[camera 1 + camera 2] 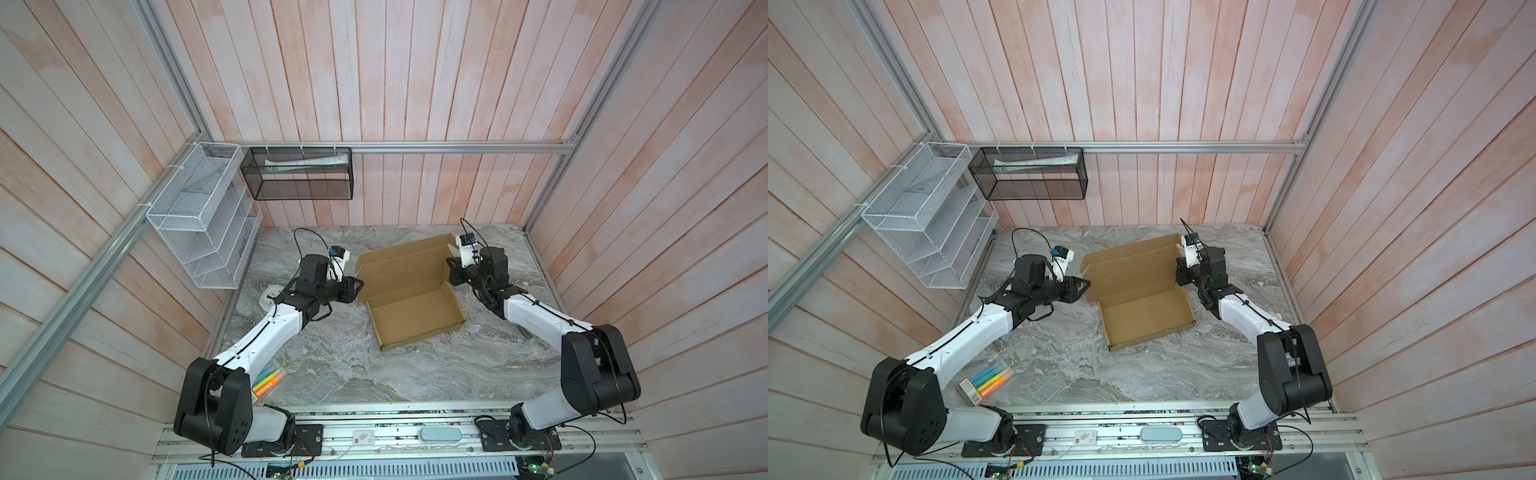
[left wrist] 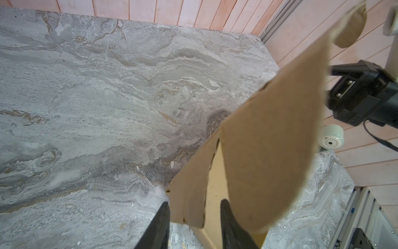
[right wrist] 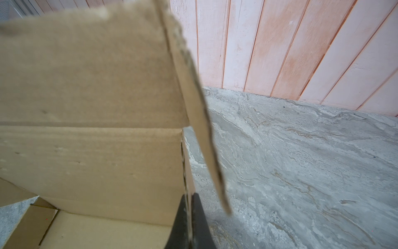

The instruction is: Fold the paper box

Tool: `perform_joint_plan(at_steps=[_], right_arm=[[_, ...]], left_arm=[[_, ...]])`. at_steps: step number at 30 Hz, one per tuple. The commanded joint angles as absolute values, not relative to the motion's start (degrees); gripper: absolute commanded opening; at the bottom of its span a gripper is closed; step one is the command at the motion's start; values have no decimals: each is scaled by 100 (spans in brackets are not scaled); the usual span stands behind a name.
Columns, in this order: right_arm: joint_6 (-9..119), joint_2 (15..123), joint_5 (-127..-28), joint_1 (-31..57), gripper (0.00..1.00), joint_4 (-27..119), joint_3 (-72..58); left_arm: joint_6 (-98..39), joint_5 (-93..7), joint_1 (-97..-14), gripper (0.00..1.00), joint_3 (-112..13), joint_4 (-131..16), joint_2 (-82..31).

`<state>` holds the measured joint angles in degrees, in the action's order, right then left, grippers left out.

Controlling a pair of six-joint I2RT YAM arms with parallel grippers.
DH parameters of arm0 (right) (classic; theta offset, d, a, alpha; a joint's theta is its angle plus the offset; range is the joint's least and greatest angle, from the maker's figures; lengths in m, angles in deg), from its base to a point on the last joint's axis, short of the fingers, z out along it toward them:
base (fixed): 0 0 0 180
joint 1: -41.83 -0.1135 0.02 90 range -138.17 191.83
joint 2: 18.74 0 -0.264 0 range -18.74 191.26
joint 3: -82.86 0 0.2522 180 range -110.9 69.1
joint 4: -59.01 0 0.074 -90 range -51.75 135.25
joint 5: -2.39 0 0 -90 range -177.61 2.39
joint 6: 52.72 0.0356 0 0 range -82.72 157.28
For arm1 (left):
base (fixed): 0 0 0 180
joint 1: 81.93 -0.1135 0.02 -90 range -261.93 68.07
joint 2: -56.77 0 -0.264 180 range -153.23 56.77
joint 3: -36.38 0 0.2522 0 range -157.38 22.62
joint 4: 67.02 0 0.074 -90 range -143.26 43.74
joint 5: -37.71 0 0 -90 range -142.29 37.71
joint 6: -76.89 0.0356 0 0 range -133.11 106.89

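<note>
Our right tool [image 3: 189, 197] pinches a side flap of the paper box [image 1: 411, 311], lying open on the counter [image 1: 332, 365] between our tools; our left tool [image 2: 195, 202], half wide, straddles the opposite flap.

The grey marbled worktop [image 1: 353, 365] carries the box [image 1: 415, 320] at centre, a marker pack [image 1: 984, 380] front-left and a white disc [image 1: 268, 297] at left.

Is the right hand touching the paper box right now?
Touching. The right wrist view shows the right hand shut on an edge of the paper box.
</note>
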<state>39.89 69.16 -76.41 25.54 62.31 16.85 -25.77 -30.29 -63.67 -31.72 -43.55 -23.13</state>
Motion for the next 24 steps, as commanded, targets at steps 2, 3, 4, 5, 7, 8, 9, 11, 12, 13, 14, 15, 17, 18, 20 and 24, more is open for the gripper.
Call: perform_joint_plan(at_steps=[2, 3, 4, 5, 7, 8, 9, 11, 12, 13, 14, 15, 17, 18, 20, 24], right_arm=[[4132, 6794, -7669, 2470, 0, 6294, 1767], [4146, 6806, -7686, 2459, 0, 6299, 1776], [4154, 6804, -7710, 2444, 0, 6292, 1792], [4165, 6809, -7735, 2430, 0, 6294, 1801], [4200, 6801, -7750, 2425, 0, 6303, 1825], [4210, 6802, -7759, 2413, 0, 6311, 1833], [4220, 6795, -7768, 2407, 0, 6318, 1847], [4229, 6788, -7797, 2384, 0, 6332, 1865], [4237, 6787, -7819, 2369, 0, 6323, 1865], [4246, 6785, -7829, 2356, 0, 6318, 1869], [4259, 6791, -7837, 2351, 0, 6314, 1873], [4277, 6789, -7846, 2341, 0, 6314, 1874], [4316, 6773, -7877, 2314, 0, 6318, 1889], [4349, 6764, -7898, 2290, 0, 6318, 1899], [4411, 6749, -7962, 2241, 0, 6341, 1935], [4525, 6715, -8152, 2109, 1, 6375, 2027]], left_arm=[[-2739, -3060, -6287, 37, -3235, -4781, -2484], [-2757, -3051, -6265, 35, -3263, -4795, -2532], [-2761, -3049, -6238, 30, -3295, -4799, -2564], [-2769, -3042, -6218, 26, -3317, -4792, -2594], [-2770, -3053, -6182, 20, -3327, -4798, -2639], [-2790, -3053, -6181, 18, -3323, -4814, -2643], [-2796, -3072, -6183, 18, -3311, -4819, -2652], [-2818, -3090, -6172, 17, -3292, -4830, -2650], [-2832, -3106, -6172, 17, -3284, -4834, -2643], [-2840, -3118, -6172, 17, -3275, -4849, -2629], [-2860, -3133, -6172, 17, -3275, -4860, -2626], [-2875, -3154, -6172, 16, -3275, -4869, -2628], [-2917, -3186, -6163, 13, -3275, -4909, -2626], [-2943, -3203, -6155, 11, -3274, -4928, -2625], [-2980, -3294, -6129, 9, -3274, -4974, -2628], [-3001, -3424, -6097, 6, -3264, -5055, -2644]])
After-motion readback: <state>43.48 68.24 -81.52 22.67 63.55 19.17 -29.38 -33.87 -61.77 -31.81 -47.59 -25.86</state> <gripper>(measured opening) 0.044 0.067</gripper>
